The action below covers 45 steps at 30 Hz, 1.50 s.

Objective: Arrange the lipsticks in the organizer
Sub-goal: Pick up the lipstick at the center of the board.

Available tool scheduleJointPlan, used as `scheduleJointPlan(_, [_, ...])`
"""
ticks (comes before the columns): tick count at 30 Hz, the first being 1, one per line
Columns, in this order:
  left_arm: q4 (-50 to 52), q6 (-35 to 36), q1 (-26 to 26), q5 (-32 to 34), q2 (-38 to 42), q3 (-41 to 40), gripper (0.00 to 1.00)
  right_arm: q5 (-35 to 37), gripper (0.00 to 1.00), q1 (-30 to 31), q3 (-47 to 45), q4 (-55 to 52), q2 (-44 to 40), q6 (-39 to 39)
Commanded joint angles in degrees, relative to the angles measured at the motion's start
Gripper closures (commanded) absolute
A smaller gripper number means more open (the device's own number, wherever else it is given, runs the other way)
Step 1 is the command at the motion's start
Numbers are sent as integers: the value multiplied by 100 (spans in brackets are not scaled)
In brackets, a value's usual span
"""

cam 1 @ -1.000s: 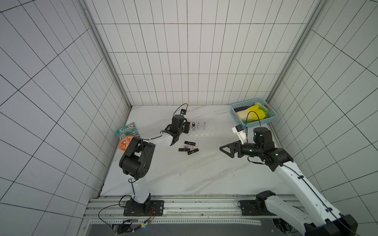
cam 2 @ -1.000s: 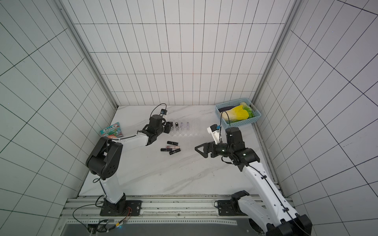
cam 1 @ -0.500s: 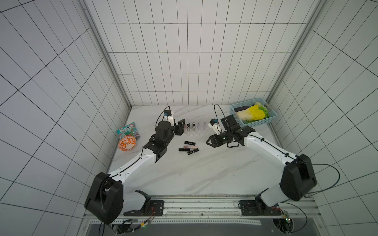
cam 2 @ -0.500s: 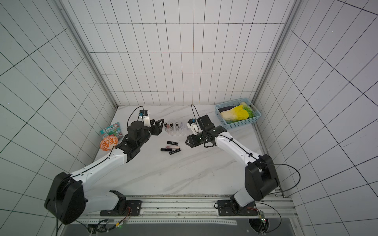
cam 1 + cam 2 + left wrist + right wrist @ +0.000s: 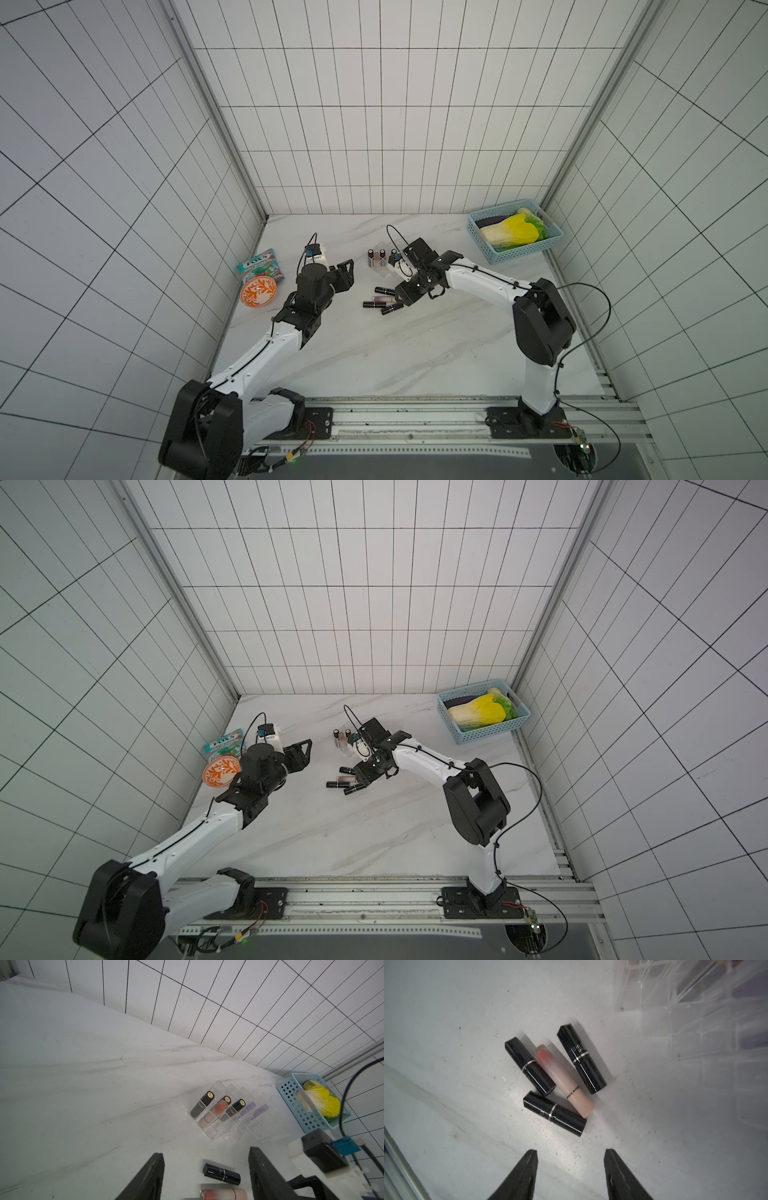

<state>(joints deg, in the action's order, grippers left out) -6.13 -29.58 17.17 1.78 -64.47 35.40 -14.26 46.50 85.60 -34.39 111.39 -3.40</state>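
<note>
Three white-tiled walls (image 5: pixel 395 124) box in a white marble bench (image 5: pixel 415 353), veined grey and bare across its near half. A light-blue basket (image 5: pixel 524 252) of leafy greens sits in the far right corner, well apart from the work. The left tool (image 5: pixel 348 272) hangs with its jaws wide apart and nothing between them. The right tool (image 5: pixel 402 300) is about half open and likewise empty. Between the two tools, toward the back of the bench, stands the clear organizer (image 5: pixel 255 1126), with six lipsticks (image 5: pixel 216 1111) leaning in its slots: three black-capped, one pink and two lavender. Four more lie flat on the marble in a tight cluster just in front of it, three black and one pink tube (image 5: pixel 563 1080). That cluster is just beside the right tool, on its left, while the left tool is well apart on the far side, so the right one is the better placed. The nearest black tube (image 5: pixel 554 1113) lies directly ahead of the right jaws, but its long axis runs nearly along the line joining the two fingertips — a poor match for closing on it. The wrist would probably need to turn first, or the tool could reach past it for the tubes behind, which lie at a steeper slant. The marble looks smooth, so a nudged tube may well roll.
</note>
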Motion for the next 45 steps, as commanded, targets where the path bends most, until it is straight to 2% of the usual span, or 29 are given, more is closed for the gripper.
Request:
scheduleJointPlan(1, [86, -72, -190, -252, 153, -100, 37, 303, 43, 159, 502, -340, 283, -251])
scheduleJointPlan(11, [7, -92, -387, -468, 222, -210, 37, 616, 43, 267, 989, -616, 941, -545])
scheduleJointPlan(30, [-63, -41, -384, -511, 132, -233, 38, 565, 45, 272, 1475, -909, 1555, -766])
scheduleJointPlan(38, [-72, -23, -384, -517, 113, -217, 38, 530, 54, 270, 1547, -943, 1703, -782])
scheduleJointPlan(40, [-72, -21, -385, -537, 93, -220, 38, 530, 58, 271, 1556, -938, 1736, -785])
scheduleJointPlan(43, [-55, -37, -393, -620, 83, -201, 37, 513, 70, 268, 1537, -942, 1742, -794])
scheduleJointPlan(45, [-8, 24, -388, -957, 126, -158, 38, 477, 74, 270, 1504, -922, 1712, -786])
